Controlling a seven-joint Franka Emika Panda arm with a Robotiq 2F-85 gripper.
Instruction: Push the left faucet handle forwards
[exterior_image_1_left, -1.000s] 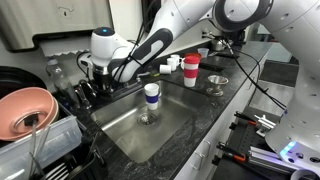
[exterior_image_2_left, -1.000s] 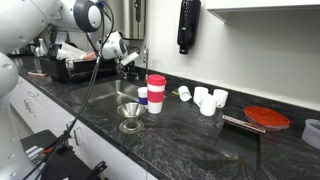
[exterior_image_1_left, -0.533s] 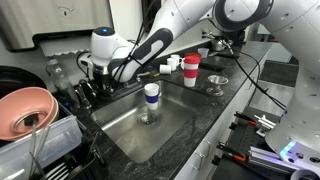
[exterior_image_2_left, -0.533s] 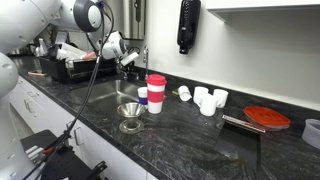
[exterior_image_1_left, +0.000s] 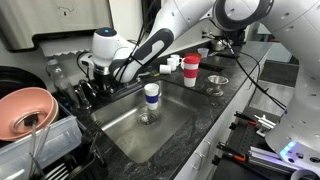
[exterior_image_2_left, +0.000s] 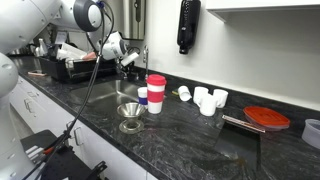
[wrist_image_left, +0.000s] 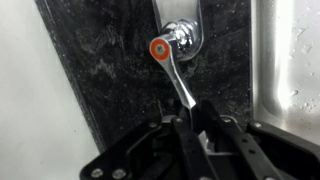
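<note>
Black speckled stone countertop (exterior_image_1_left: 210, 110) around a sunken stainless steel sink (exterior_image_1_left: 165, 125), with a white cup banded in blue (exterior_image_1_left: 151, 95) standing in the basin. At the back rim of that sink, reaching in low from a white robot arm (exterior_image_1_left: 150, 48), the black two-fingered gripper (wrist_image_left: 195, 125). Closed down narrow, by the wrist view, on the left faucet handle (wrist_image_left: 178, 80): a small shiny metal lever with an orange-red ring at the end near its short round chrome base (wrist_image_left: 185, 35). Set on the dark stone just beside the steel sink wall, slanting from that base straight in between the fingers (wrist_image_left: 176, 128). Fingers tight against both sides of the lever, as far as the wrist view shows. In both exterior views, handle hidden behind the gripper (exterior_image_2_left: 124, 62) and wrist. Further along the counter, well apart from the faucet: a red-and-white cup (exterior_image_2_left: 156, 92) and, just in front of it, a metal funnel (exterior_image_2_left: 130, 110).
</note>
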